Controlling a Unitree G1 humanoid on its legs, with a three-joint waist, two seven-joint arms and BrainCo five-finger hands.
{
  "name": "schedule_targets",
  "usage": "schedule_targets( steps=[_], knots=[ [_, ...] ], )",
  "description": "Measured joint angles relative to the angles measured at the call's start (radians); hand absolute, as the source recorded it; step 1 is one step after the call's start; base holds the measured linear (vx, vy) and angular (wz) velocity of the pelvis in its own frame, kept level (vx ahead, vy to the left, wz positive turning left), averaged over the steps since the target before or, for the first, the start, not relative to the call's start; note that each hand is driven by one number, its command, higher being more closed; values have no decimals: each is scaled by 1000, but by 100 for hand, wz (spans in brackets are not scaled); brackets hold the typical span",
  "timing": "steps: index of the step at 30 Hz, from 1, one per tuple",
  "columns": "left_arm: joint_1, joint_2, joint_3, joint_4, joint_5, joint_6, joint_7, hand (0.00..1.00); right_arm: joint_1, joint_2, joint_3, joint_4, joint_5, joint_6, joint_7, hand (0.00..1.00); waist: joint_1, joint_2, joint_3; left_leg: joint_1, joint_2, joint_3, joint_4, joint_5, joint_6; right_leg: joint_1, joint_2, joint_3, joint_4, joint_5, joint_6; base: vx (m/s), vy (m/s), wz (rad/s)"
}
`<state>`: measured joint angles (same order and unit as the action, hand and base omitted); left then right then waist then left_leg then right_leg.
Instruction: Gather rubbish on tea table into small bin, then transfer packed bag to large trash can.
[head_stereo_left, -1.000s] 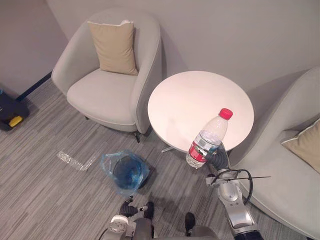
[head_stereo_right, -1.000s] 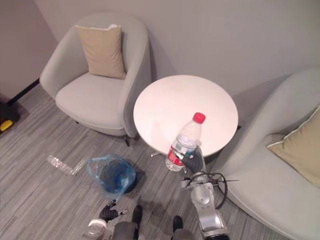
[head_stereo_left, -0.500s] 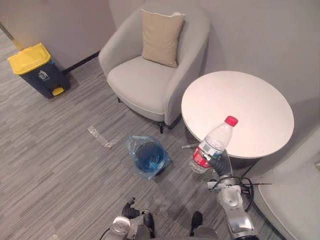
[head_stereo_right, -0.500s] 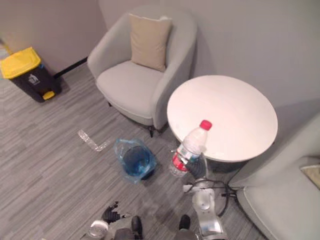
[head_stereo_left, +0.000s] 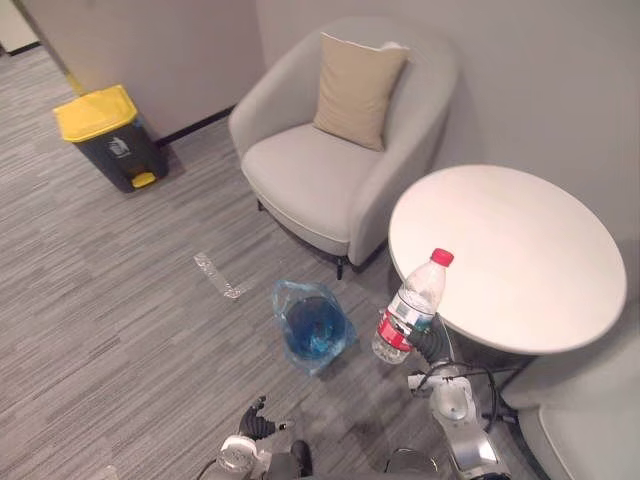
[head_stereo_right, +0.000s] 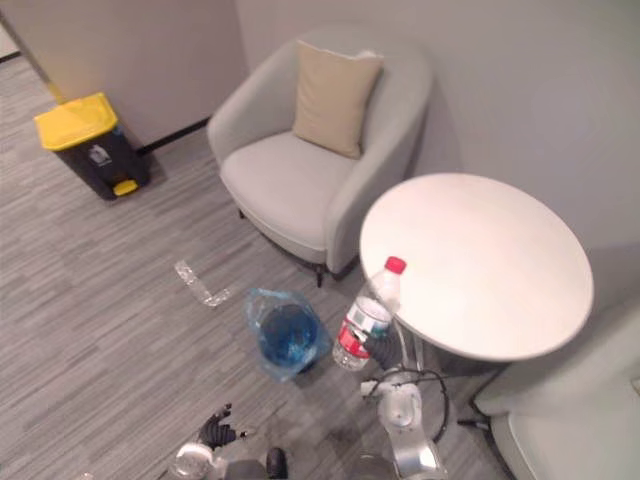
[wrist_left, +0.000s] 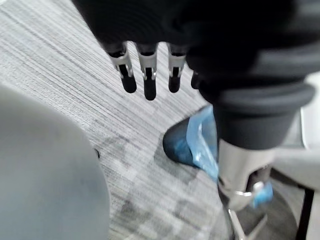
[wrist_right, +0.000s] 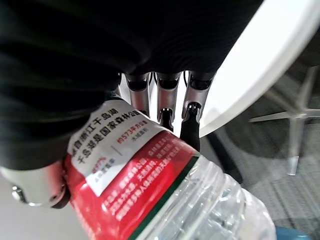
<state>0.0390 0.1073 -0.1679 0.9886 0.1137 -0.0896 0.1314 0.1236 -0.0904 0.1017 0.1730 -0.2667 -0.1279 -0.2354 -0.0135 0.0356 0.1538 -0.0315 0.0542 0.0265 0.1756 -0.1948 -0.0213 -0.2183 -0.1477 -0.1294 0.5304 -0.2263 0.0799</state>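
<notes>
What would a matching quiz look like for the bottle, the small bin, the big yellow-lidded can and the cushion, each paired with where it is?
Things:
1. bottle
2. small bin
3. large trash can
4. cushion

Places:
A. propped on the armchair
B. standing by the wall
C. held in the robot's right hand
D. on the floor, lined with a blue bag

Pairs: 1-C, 2-D, 3-B, 4-A.

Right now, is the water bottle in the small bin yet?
Out. The right hand is curled round the water bottle, which is tilted and capped, beside the blue-bagged small bin by the tea table.
</notes>
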Motion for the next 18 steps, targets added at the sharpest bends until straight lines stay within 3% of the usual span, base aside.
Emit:
schedule_targets(
  steps=[1, 2, 3, 4, 5, 7, 10, 13, 15, 16, 17, 18],
  knots=[
    [-6, 0, 5, 16, 0, 7, 0, 0, 2, 0, 1, 0, 0, 0, 1, 100, -4, 0, 1, 8, 13, -35, -14, 2, -3, -13, 59, 13, -80, 2, -10, 291, -186, 96],
    [-8, -1, 10, 21, -2, 8, -1, 0, 4, 0, -1, 0, 0, 0, 1, 100, -4, -3, 2, 17, 13, -50, -23, 3, -5, -14, 82, 15, -138, 17, -19, 308, -178, 98],
    [-9, 0, 16, 23, 0, 8, -2, 0, 7, 0, -3, -2, 1, 0, 0, 100, -6, -26, -3, 30, -13, -70, -24, -2, -13, -2, 96, 28, -269, 117, -43, 270, -162, 87],
    [-16, -17, 25, 35, 3, 11, 0, 0, 5, -14, -9, 0, 1, 0, 0, 100, -13, -9, -1, 43, -3, -86, -21, -16, -33, 19, 99, 6, -270, 149, -71, 293, -125, 74],
    [-5, -38, 27, 33, 3, 6, -3, 0, 5, -35, -11, -1, 1, 1, 0, 100, -2, 24, -7, 43, 11, -88, -21, -15, -40, 31, 107, -7, -279, 154, -74, 289, -84, 40],
    [-3, -50, 31, 27, 3, 8, -2, 0, 0, -36, -23, -4, 1, 1, 0, 100, -3, 46, -7, 44, 23, -84, -25, -9, -51, 45, 115, -23, -298, 153, -74, 252, -57, 19],
    [-3, -44, 33, 22, 11, 7, -3, 0, 10, -25, -48, -4, 3, 1, -1, 100, -3, 32, 3, 27, 27, -31, 62, 0, -74, 120, 114, -36, -358, 153, -74, 167, -26, 33],
    [-4, -31, 41, 2, 22, 5, -3, 0, 14, -26, -44, -4, 12, 0, -1, 100, 6, 5, 19, -42, 33, 64, 278, -23, -74, 203, 91, -31, -412, 153, -74, 104, 31, 8],
    [-4, -38, 43, 2, 23, 4, -4, 0, 2, -31, -47, -4, 12, 0, -4, 100, 9, 14, 18, -70, 91, 131, 233, -54, -66, 220, 90, -22, -433, 153, -74, 58, 112, -12],
    [-5, -39, 43, 1, 23, 5, -4, 0, 0, -30, -48, -4, 12, 0, -4, 100, 9, 18, 20, -72, 99, 130, 191, -39, -61, 221, 90, -20, -433, 152, -73, 31, 158, -9],
    [-5, -43, 43, 2, 23, 5, -4, 0, 1, -31, -48, -5, 12, 0, -4, 100, 9, 29, 19, -72, 112, 128, 124, 21, -68, 221, 94, -19, -433, 148, -62, 24, 190, -5],
    [-7, -41, 38, 1, 25, 5, -3, 0, 6, -22, -47, -2, 13, 2, -5, 100, 14, 17, 19, -47, 82, 111, 72, 35, -92, 222, 80, 2, -441, 148, -29, 25, 222, 0]
  ],
)
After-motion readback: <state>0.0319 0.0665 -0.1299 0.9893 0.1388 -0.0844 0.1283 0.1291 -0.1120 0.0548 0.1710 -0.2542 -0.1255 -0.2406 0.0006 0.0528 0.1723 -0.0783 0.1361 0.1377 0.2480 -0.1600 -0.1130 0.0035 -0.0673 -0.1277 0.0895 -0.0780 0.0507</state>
